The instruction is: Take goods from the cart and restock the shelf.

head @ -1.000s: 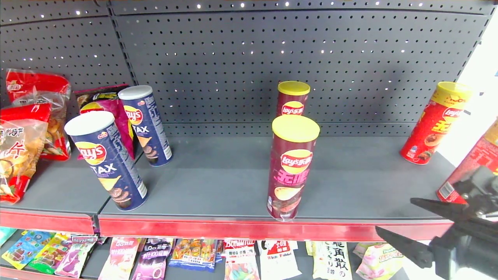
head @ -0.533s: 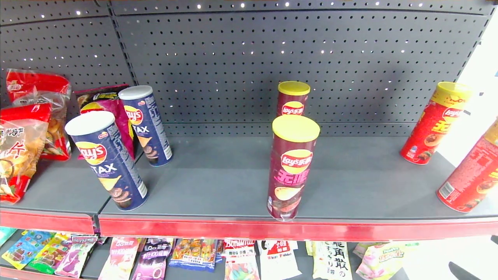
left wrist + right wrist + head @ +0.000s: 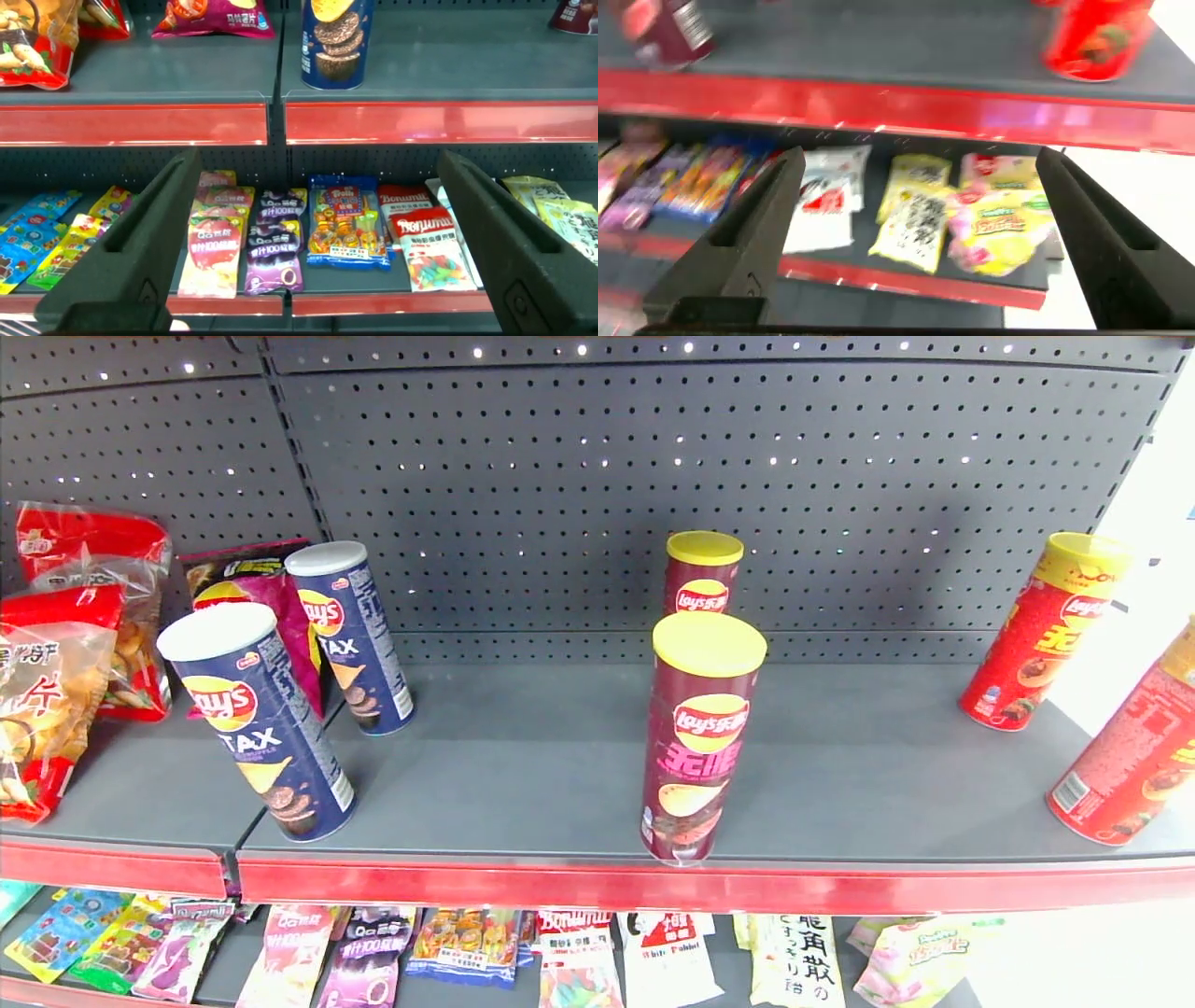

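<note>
Chip cans stand on the grey shelf (image 3: pixel 523 775): two blue ones (image 3: pixel 257 723) (image 3: pixel 350 635) at the left, two maroon ones with yellow lids (image 3: pixel 700 737) (image 3: pixel 702 571) in the middle, two red ones (image 3: pixel 1046 630) (image 3: pixel 1130 751) at the right. My left gripper (image 3: pixel 308 252) is open and empty, facing the lower shelf's candy bags (image 3: pixel 346 224) below a blue can (image 3: pixel 334 42). My right gripper (image 3: pixel 915 243) is open and empty too, below the red shelf edge (image 3: pixel 906 107), with a red can (image 3: pixel 1092 37) and a maroon can (image 3: pixel 668 33) above it.
Snack bags (image 3: pixel 65 644) fill the shelf's left end. Small candy packets (image 3: pixel 467 947) lie along the lower shelf. A perforated back panel (image 3: pixel 653 476) closes the shelf behind. Open shelf floor lies between the maroon and red cans.
My right gripper, seen at the lower right of the head view a second ago, has moved level out of that view. The cans have stayed put.
</note>
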Robot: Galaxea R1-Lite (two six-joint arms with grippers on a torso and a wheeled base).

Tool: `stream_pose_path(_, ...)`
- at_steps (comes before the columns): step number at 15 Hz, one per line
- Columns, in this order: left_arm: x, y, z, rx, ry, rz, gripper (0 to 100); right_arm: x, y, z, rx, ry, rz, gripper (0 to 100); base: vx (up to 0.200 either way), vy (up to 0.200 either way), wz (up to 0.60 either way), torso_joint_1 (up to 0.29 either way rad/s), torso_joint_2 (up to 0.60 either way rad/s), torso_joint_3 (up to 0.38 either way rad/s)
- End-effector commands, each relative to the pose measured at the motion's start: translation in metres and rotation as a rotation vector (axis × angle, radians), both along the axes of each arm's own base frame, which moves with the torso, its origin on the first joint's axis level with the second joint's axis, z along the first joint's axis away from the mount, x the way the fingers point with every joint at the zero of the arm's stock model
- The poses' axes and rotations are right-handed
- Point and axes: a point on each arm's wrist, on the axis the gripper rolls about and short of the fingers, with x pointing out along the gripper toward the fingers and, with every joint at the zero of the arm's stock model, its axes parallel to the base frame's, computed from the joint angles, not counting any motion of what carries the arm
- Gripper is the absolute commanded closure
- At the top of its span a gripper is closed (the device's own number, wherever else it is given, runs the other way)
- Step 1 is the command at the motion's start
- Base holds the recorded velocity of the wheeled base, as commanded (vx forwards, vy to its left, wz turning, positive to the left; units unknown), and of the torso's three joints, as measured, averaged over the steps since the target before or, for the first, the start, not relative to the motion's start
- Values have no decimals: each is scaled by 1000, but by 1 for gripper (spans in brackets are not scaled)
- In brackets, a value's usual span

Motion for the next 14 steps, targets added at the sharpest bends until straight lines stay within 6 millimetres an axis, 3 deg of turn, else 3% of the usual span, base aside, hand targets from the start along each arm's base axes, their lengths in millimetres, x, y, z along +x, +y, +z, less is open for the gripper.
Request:
stream_pose_path(1, 0, 0, 0, 0, 0, -1, 0, -3, 0, -1, 11, -41, -20, 0, 0, 0, 0, 0, 0, 0)
stream_pose_path(4, 0, 0, 0, 0, 0, 1, 0, -3, -4, -3, 14, -29, -159, 0, 0, 0, 0, 0, 0, 0)
stream_pose_path(8, 0, 0, 0, 0, 0, 1, 0, -7, -2, -7, -37, -41, -45, 0, 0, 0, 0, 0, 0, 0)
stream_pose_path(14, 0, 0, 0, 0, 0, 1, 0, -7, -2, -8, -37, -40, -47, 0, 0, 0, 0, 0, 0, 0)
